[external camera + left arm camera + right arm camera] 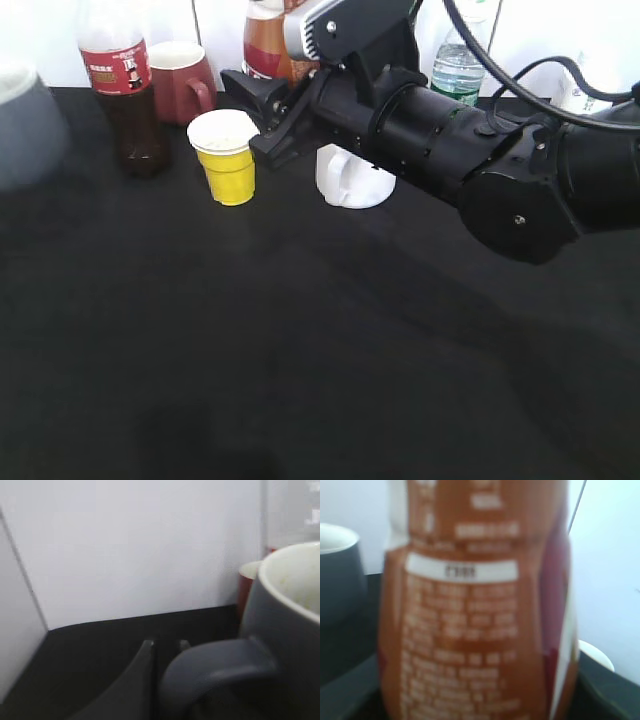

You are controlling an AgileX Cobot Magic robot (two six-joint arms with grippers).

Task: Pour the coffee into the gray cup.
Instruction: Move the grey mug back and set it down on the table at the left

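While glossy, the curvy coffee [475, 610] shows a brown label.

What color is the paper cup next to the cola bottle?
Yellow with a white rim, clearest in the exterior view: paper cup.

Bright, even light off white walls; both wrist views are blurred, the black table [300, 350] underexposed.

I see a black table [300, 350] carrying, along the frame's upper edge, a gray cup [25, 125] at far left, a cola bottle [125, 90], a dark red mug [180, 80], a yellow paper cup [227, 157] and a white mug [352, 180].
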